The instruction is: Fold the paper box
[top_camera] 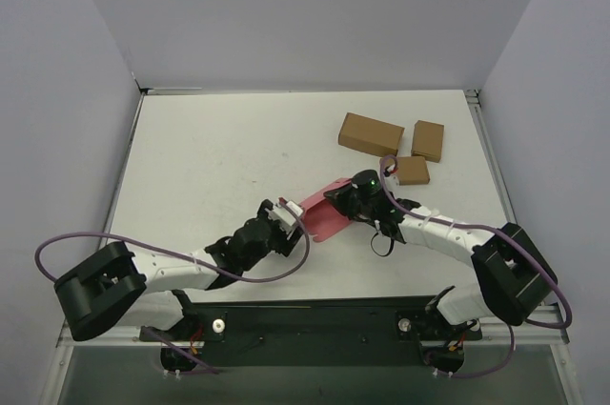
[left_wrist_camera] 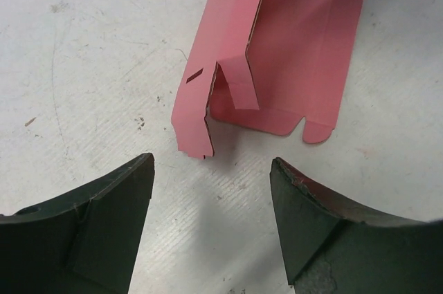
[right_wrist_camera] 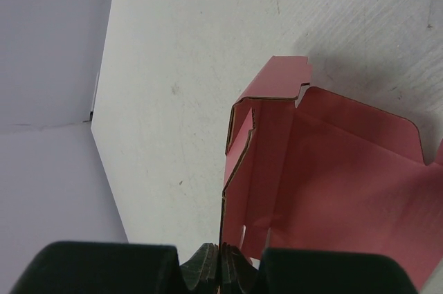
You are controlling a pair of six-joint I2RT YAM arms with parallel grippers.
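Observation:
The paper box (top_camera: 324, 215) is a pink-red card sheet lying partly folded near the middle of the table, one side panel standing upright. In the left wrist view the paper box (left_wrist_camera: 277, 66) lies just beyond my left gripper (left_wrist_camera: 211, 162), which is open over bare table and touches nothing. My left gripper (top_camera: 289, 212) sits at the sheet's left edge. My right gripper (top_camera: 345, 197) is at the sheet's back side. Its wrist view shows the right gripper (right_wrist_camera: 220, 256) shut on the edge of the upright panel of the paper box (right_wrist_camera: 332, 183).
Three brown cardboard boxes stand at the back right: a large one (top_camera: 370, 133), a smaller one (top_camera: 428, 140) and a small one (top_camera: 412, 170) close behind my right arm. Grey walls enclose the white table (top_camera: 219, 157) on three sides.

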